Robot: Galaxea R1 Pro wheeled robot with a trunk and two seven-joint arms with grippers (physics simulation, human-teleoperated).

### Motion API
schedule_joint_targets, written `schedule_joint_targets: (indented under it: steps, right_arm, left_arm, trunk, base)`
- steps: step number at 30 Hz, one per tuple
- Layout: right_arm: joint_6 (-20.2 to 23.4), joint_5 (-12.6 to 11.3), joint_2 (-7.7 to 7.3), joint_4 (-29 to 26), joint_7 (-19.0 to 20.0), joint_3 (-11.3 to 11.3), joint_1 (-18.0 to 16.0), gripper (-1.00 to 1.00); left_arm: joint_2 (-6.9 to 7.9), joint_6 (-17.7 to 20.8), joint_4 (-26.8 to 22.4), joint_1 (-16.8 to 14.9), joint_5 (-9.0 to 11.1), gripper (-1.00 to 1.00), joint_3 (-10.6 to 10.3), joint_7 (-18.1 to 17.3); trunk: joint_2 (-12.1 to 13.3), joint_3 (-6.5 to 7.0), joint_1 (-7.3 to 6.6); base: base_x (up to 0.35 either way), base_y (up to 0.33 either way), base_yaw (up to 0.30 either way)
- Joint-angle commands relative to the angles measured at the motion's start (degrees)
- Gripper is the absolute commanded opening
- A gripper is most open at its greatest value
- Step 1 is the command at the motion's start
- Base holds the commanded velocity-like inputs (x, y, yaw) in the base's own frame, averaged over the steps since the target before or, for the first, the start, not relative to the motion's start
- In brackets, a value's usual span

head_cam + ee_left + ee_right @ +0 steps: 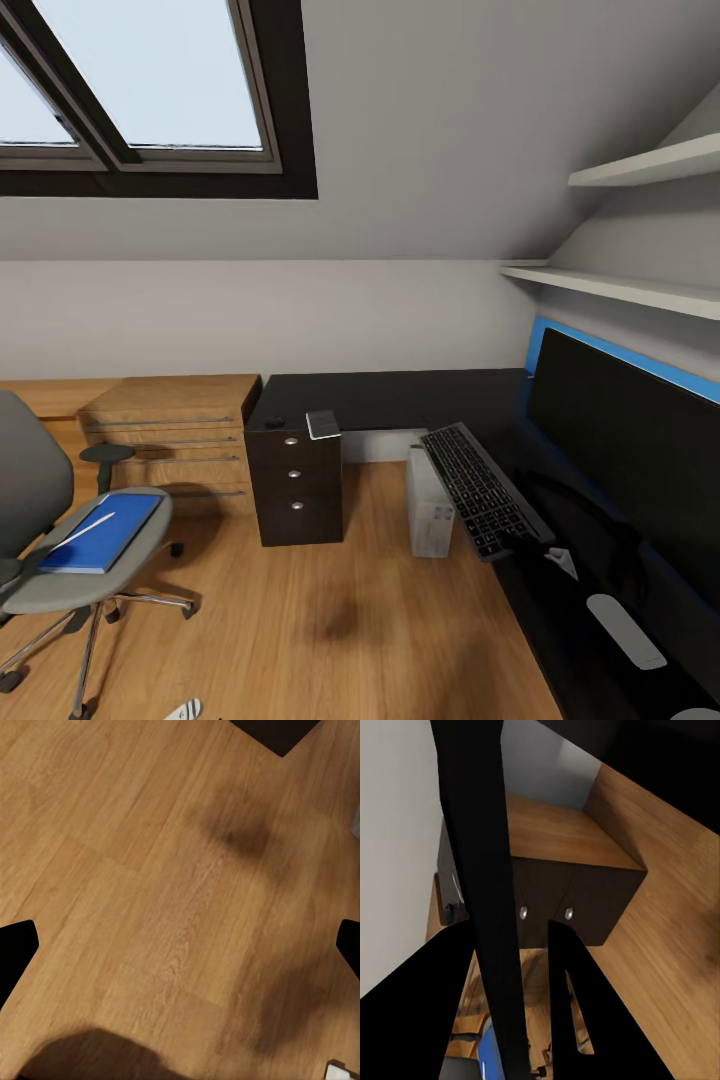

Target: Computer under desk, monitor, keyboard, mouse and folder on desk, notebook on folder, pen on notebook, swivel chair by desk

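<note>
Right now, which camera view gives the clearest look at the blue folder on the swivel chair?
The head view: the folder lies flat on the swivel chair seat, its whole top face visible. The right wrist view catches just a blue sliver between dark gripper parts. The left wrist view looks at the wooden floor.

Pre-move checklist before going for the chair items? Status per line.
1. Computer under the desk: ok.
2. Monitor on the desk: ok.
3. Keyboard on the desk beside the monitor: not ok, the right pincer holds it up over the desk edge.
4. Folder on the desk: not ok, it lies on the swivel chair seat.
5. Pen on the notebook: not ok, it lies loose on the folder; the notebook sits at the desk corner.
6. Pincers free to grasp: left pincer open above bare floor, ok; right pincer holding the keyboard, not ok.
</note>
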Motion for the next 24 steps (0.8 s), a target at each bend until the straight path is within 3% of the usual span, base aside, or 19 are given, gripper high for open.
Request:
schedule_joint_targets:
  steps: [1, 7, 15, 24]
  right_arm:
    - [0.0, -0.3, -0.03, 0.0, 0.0, 0.2, 0.0, -1.00]
    - [0.3, -0.4, -0.03, 0.0, 0.1, 0.2, 0.0, -1.00]
    - [0.4, -0.4, 0.02, 0.0, 0.1, 0.3, 0.0, -1.00]
    - [0.0, -0.3, 0.12, 0.8, 0.2, 0.3, 0.0, -1.00]
  left_arm:
    - [0.07, 0.0, -0.1, 0.0, 0.6, 1.00, -0.3, 0.1]
    - [0.08, 0.0, -0.1, 0.0, 0.5, 1.00, -0.3, 0.1]
    - [0.08, 0.0, -0.1, 0.0, 0.5, 1.00, -0.3, 0.1]
    - [0.08, 0.0, -0.1, 0.0, 0.5, 1.00, -0.3, 0.1]
  trunk:
    - [-0.1, -0.07, 0.00]
    - [-0.1, -0.07, 0.00]
    - [-0.1, -0.07, 0.00]
    - [-0.1, -0.07, 0.00]
  base:
    - [0.000, 0.000, 0.000]
    - [0.000, 0.000, -0.045]
    - [-0.005, 0.000, -0.210]
    - [-0.182, -0.072, -0.044]
